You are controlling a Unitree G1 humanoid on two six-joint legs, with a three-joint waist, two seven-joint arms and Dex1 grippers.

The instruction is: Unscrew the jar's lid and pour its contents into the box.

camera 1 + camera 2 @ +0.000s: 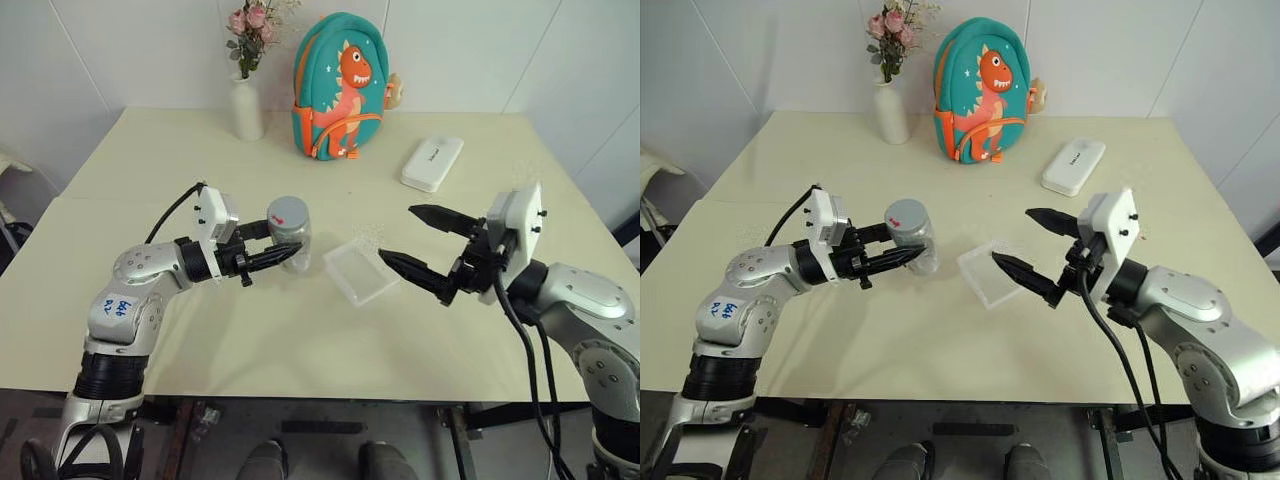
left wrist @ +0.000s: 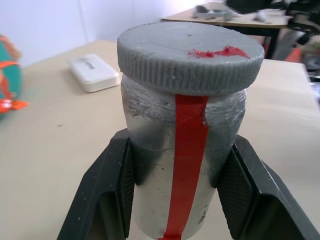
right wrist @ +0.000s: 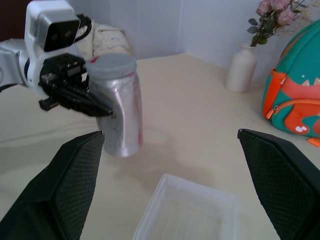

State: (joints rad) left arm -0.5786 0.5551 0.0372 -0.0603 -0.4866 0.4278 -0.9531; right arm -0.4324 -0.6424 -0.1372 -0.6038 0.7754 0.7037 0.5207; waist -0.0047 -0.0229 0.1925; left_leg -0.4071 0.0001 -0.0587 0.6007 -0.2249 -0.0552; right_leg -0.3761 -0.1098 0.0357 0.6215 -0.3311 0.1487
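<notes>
Head pair looking down and forward over the table (image 1: 300,340), sharing nearly all of it; left wrist close behind the jar (image 2: 185,150); right wrist lower, facing jar and box (image 3: 190,210), both shared with head views.

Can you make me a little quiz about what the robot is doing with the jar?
1. True or false: the lid is already off the jar.
2. Which gripper holds the jar: A) left gripper B) right gripper?
3. Fill in: the clear box sits between the jar and the ____ gripper.

Key: 1 false, the lid is on. 2 A; the right one is open and empty. 3 right.
</notes>
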